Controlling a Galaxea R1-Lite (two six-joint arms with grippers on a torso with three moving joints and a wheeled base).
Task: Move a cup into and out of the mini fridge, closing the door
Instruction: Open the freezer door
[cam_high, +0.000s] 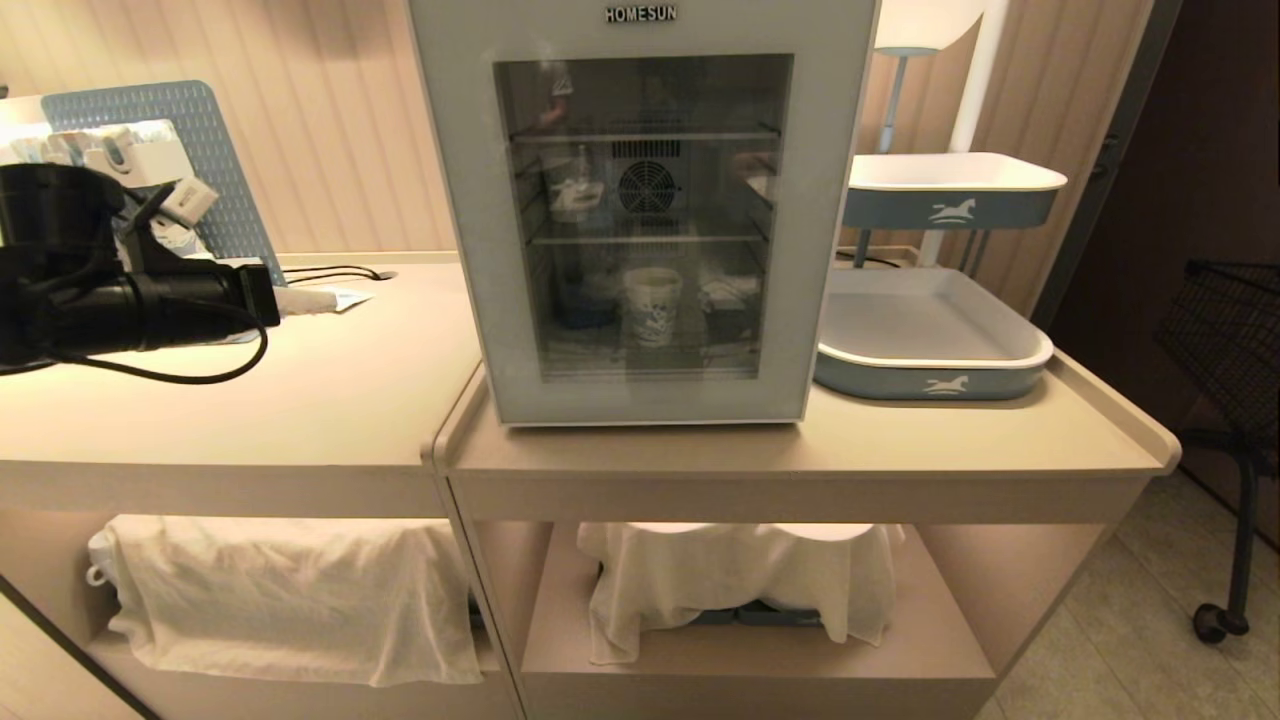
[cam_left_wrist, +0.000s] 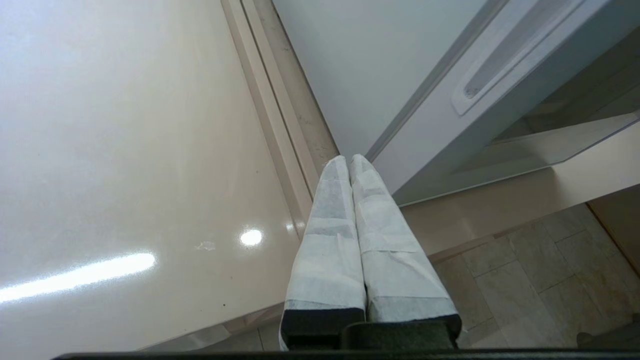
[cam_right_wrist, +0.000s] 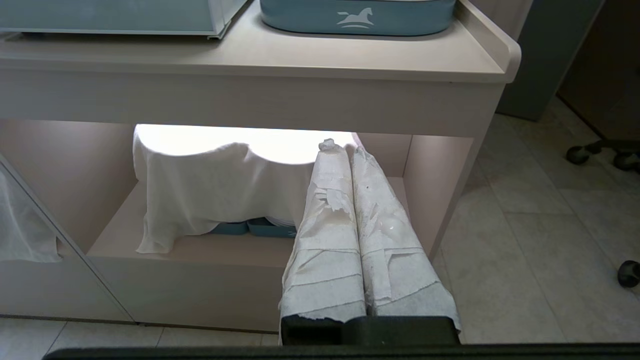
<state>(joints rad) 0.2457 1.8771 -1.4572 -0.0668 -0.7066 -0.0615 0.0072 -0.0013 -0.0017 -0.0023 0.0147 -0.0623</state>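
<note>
- We are seeing the cup standing upright on the lower wire shelf inside the mini fridge, behind the door, which is sitting closed against the cabinet.
- We are holding the left gripper out over the counter to the left of the fridge, well apart from the cup, with the closed glass panel lying between them.
- In the left wrist view, the left gripper is showing its two white-wrapped fingers pressed together with nothing between them, their tips hovering near the fridge's lower front corner.
- That same view is giving us the recessed slot handle on the door's edge, beside and beyond the fingertips, not touched; the head view is not showing this handle at all.
- The head view alone is letting us look through the tinted glass at the cup, the round rear fan and the shelves; the left wrist view is catching only the fridge's side wall and door edge.
- The right gripper is appearing only in its own wrist view, fingers together and empty, hanging low in front of the open shelf under the counter, where a white cloth is draped over some items.
- That view is also catching the blue tray with a horse mark beside the fridge, which we are seeing from above in the head view.
</note>
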